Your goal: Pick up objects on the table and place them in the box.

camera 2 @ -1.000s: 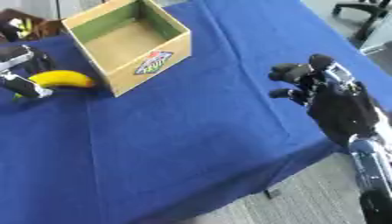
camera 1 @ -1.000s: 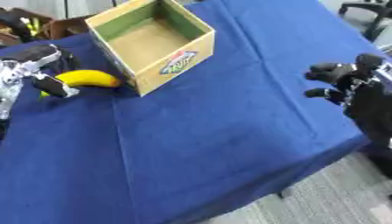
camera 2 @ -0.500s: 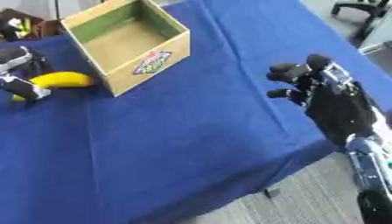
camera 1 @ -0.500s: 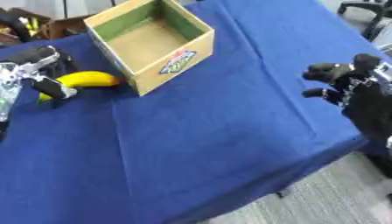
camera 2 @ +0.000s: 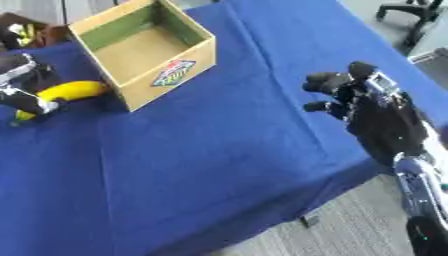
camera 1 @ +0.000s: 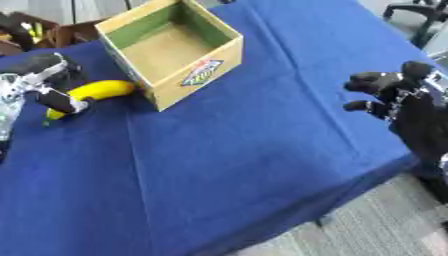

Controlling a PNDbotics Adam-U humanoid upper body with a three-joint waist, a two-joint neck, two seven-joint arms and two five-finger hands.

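Little has moved since the earlier frames: banana (camera 1: pixel 94 92) stays left of the box (camera 1: pixel 194 74), touching or nearly touching its left wall, and the left hand (camera 1: pixel 39 85) still sits at the banana's left end. Right hand (camera 2: pixel 354 97) has held its spot, well right of the box.

Left hand: a dark finger lies across the banana's left tip, upper fingers above it; still closing round that end, though partly blurred. Right hand: fingers bent inward, nothing in them, hovering above the blue tablecloth (camera 1: pixel 227 165).

One box, cardboard, open on top, green inner walls, tan floor, nothing inside. A coloured label (camera 1: pixel 202 72) sits on the front wall. One banana, yellow, lying flat, long axis pointing toward the box's left wall. Two robot hands.

Between banana and box opening stands only the box's left wall. Cloth in front of the box is bare, wide room there and to the right toward the right hand. Table edge runs diagonally front-right of the box; grey floor (camera 1: pixel 367 235) beyond it. Dark clutter (camera 1: pixel 26 30) lies behind-left of the box at the far edge, cannot tell what. An office chair (camera 2: pixel 411 17) stands far right of the box, off the table.
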